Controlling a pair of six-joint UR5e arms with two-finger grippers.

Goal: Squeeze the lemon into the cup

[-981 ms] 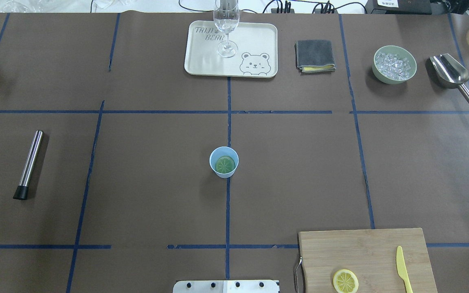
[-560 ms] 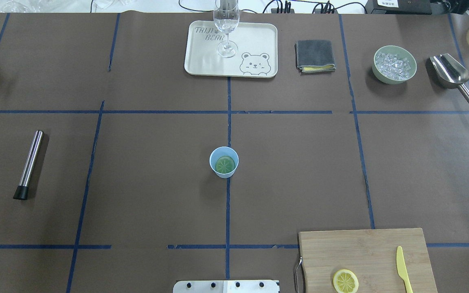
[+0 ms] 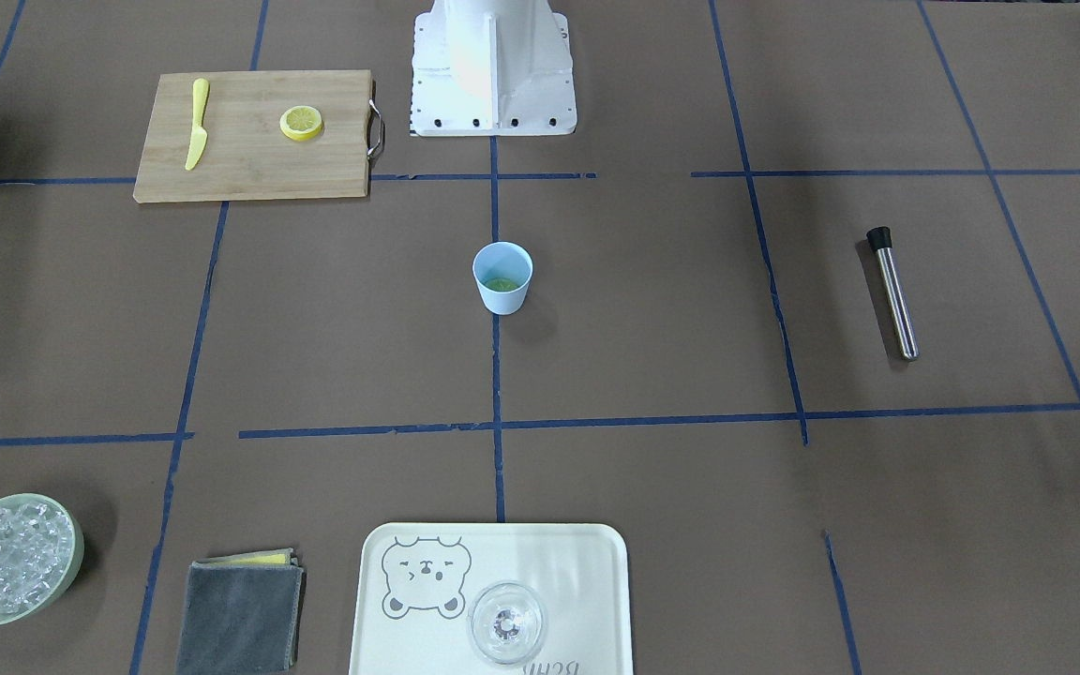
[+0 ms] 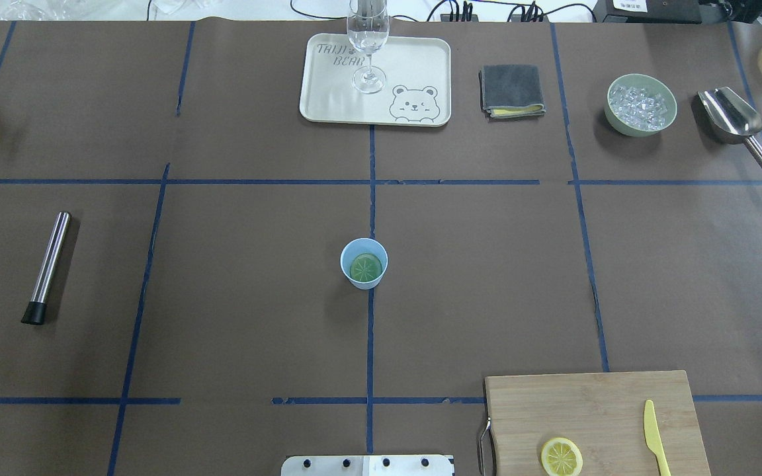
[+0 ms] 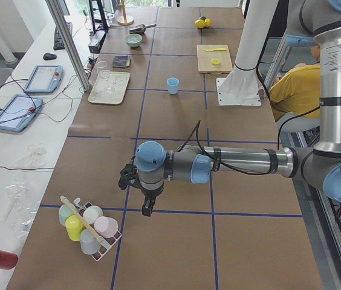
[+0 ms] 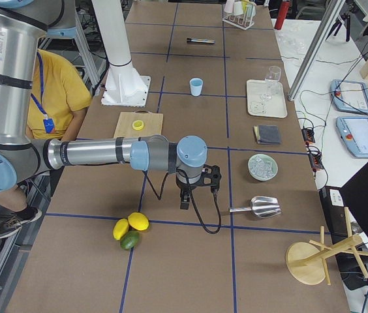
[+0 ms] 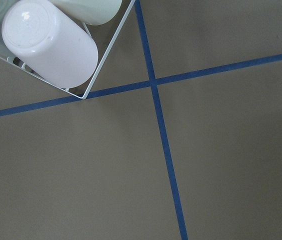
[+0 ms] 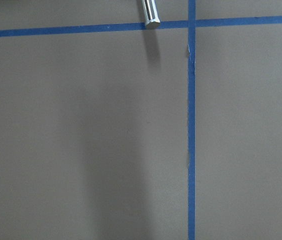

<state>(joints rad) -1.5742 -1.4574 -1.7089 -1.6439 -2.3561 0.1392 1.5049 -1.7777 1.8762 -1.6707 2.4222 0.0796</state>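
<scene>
The light-blue cup (image 4: 364, 263) stands upright at the table's middle, on a blue tape line. One green lime slice (image 4: 366, 268) lies flat at its bottom. A lemon slice (image 4: 561, 457) lies on the wooden cutting board (image 4: 586, 403) beside a yellow knife (image 4: 652, 436). My left gripper (image 5: 148, 208) hangs far off at the table's left end, near a cup rack. My right gripper (image 6: 185, 201) hangs far off at the right end. Both show only in side views, so I cannot tell whether they are open or shut.
A bear tray (image 4: 421, 73) with a clear stemmed glass (image 4: 368, 39) sits at the far middle. A grey cloth (image 4: 511, 90), a green bowl of ice (image 4: 641, 106) and a metal scoop (image 4: 731, 119) lie far right. A steel muddler (image 4: 47, 268) lies left. Whole citrus fruits (image 6: 130, 229) lie near my right arm.
</scene>
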